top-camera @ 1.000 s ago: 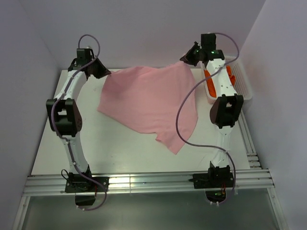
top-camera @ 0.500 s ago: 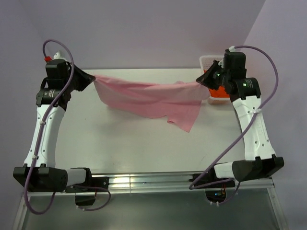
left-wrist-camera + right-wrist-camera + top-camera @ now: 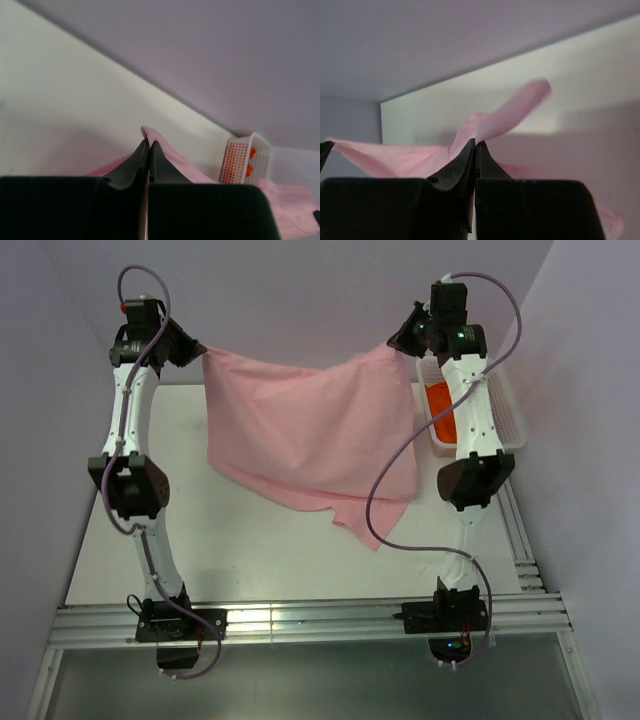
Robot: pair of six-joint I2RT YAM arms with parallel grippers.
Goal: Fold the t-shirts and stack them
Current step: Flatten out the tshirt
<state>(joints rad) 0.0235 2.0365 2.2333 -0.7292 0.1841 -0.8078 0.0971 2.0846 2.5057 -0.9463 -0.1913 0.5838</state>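
The pale pink t-shirt (image 3: 310,430) hangs spread between both grippers, high over the far half of the table; its lower part drapes onto the table. My left gripper (image 3: 198,352) is shut on its far left corner, which shows as pink cloth (image 3: 155,137) in the left wrist view. My right gripper (image 3: 393,343) is shut on the far right corner, with pink cloth (image 3: 490,122) at the fingertips in the right wrist view. The orange t-shirt (image 3: 440,405) lies in the white basket (image 3: 505,405) at the far right.
The basket also shows in the left wrist view (image 3: 240,157). The white table (image 3: 250,550) ends in a metal rail (image 3: 300,620) at the near edge. Purple walls close in the back and both sides.
Both arms have risen and swung back toward the far wall. The pink shirt, pulled low and taut half a second ago, now hangs higher and narrower between the grippers.
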